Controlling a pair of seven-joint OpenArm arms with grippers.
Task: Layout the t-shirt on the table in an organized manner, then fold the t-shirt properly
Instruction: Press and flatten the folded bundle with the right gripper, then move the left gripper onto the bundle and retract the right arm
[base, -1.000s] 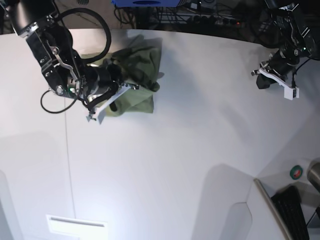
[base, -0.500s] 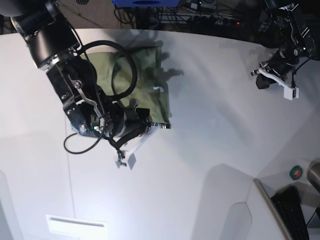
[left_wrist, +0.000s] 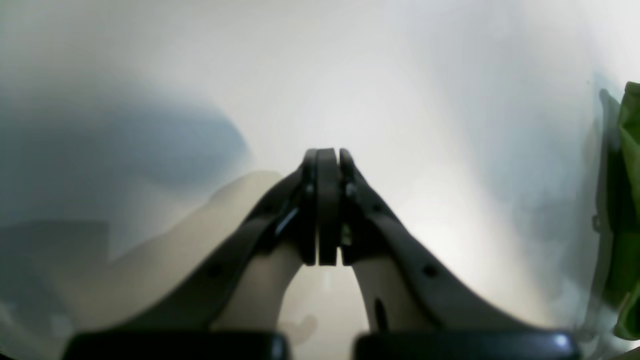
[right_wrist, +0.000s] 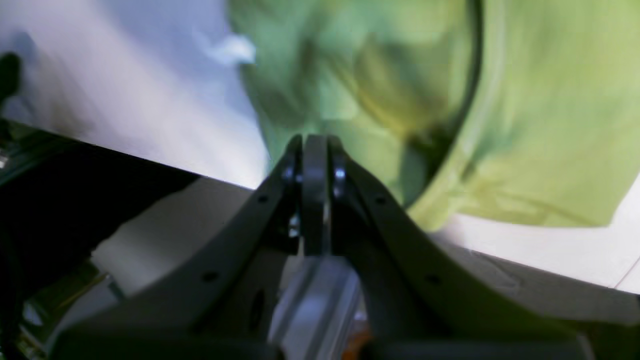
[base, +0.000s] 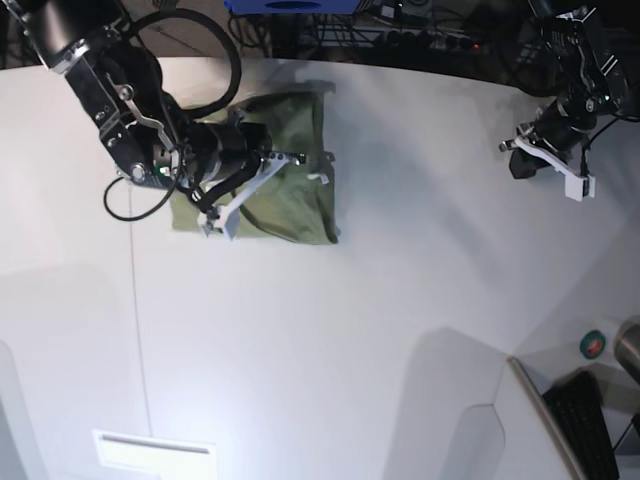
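Two grippers: you are looking at both with their jaws pressed together, neither one grasping anything.
Right gripper (base: 285, 158): in the base view it is hanging over the shirt (base: 275, 190) on that view's left, its fingers pointing toward the shirt's right edge. Its wrist view is showing the closed tips (right_wrist: 314, 150) in front of blurred green cloth, and you cannot tell whether they are touching the fabric.
Left gripper (base: 545, 165): it is sitting well apart from the shirt, near the table's far right side in the base view, tips clenched on nothing. Its wrist view (left_wrist: 325, 160) is showing bare white tabletop beneath it, with only a sliver of green at the right edge of the frame.
Shirt: it is lying on the table (base: 400, 330) toward the far left part in the base view, as a roughly rectangular bundle with wrinkles and overlapping layers. You are seeing a small white tag (base: 318, 178) near its right side.
Table: it is filling most of the base view, white, with a thin dark seam (base: 138, 340) running down the left portion.
Cable: a black cable (base: 190, 60) is looping above the right arm near the shirt's far edge.
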